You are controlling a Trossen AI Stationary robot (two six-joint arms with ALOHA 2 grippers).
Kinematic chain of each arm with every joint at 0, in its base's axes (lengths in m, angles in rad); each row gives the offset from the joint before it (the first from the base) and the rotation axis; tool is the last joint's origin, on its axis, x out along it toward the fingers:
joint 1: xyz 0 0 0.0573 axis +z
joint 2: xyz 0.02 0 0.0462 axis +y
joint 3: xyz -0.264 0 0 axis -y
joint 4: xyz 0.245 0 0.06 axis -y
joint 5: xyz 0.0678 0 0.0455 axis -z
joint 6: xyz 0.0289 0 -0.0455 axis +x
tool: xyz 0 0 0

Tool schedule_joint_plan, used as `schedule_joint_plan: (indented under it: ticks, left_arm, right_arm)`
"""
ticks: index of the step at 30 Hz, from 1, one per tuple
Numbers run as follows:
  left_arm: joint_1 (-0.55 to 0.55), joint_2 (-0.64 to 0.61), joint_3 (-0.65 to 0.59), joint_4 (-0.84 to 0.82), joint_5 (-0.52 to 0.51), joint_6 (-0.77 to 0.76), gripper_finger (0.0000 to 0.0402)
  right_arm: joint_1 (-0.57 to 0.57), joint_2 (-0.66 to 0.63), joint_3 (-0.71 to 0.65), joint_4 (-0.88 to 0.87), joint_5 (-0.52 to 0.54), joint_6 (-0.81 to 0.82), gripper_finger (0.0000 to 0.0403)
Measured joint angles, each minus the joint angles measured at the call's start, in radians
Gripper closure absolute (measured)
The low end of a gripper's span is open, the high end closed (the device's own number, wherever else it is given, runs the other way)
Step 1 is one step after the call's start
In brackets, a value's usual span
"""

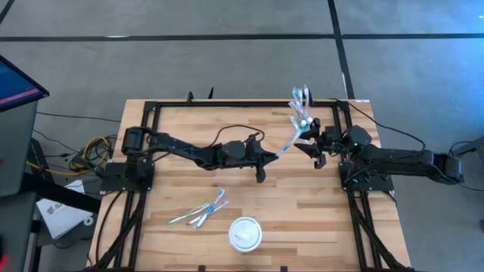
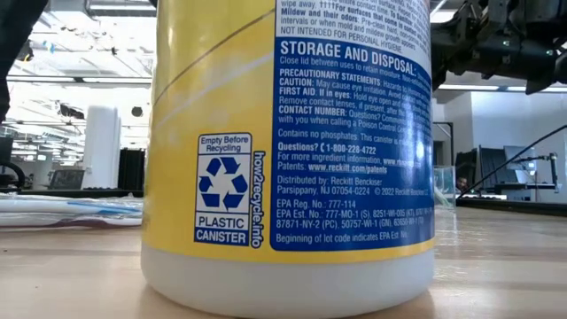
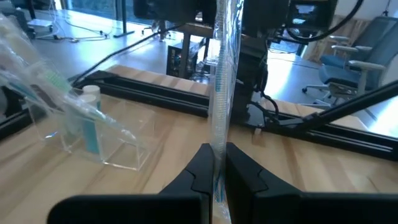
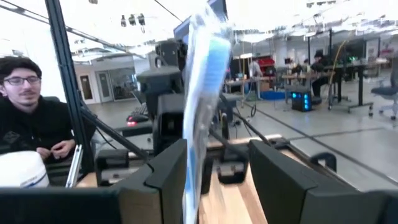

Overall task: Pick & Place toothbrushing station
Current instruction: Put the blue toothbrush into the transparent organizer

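Note:
My left gripper (image 1: pixel 266 159) reaches in from the table's left to mid-table and is shut on a blue toothbrush in a clear wrapper (image 1: pixel 291 140). The brush's free end (image 4: pixel 205 81) stands between the open fingers of my right gripper (image 1: pixel 311 145). Whether it touches them, I cannot tell. A clear tumbler (image 1: pixel 301 98) stands at the far right edge, holding more toothbrushes and a small tube (image 3: pixel 92 124). Several loose toothbrushes (image 1: pixel 200 213) lie flat on the near part of the table. My left gripper pinches the wrapped toothbrush near one end (image 3: pixel 217 155) between its two fingers. The fingers come roughly level from the table's left. The brush sticks out past the fingertips toward my right gripper, lifted clear of the table.
A yellow canister (image 2: pixel 288 151) with a round white top (image 1: pixel 246 233) stands near the front edge and fills the low view. A black frame (image 1: pixel 227 103) runs around the tabletop. A person (image 4: pixel 28 118) sits at the near side of the table.

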Motion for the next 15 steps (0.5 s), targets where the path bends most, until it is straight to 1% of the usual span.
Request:
schedule_joint_plan:
  ticks: [5, 15]
  left_arm:
    - [0.000, 0.034, 0.024, 0.002, 0.000, 0.000, 0.0395]
    - [0.004, 0.035, 0.024, 0.032, -0.001, 0.000, 0.0395]
  right_arm:
    - [0.006, 0.000, 0.000, 0.009, 0.000, 0.000, 0.0239]
    - [0.006, 0.000, 0.000, 0.037, 0.000, 0.000, 0.0240]
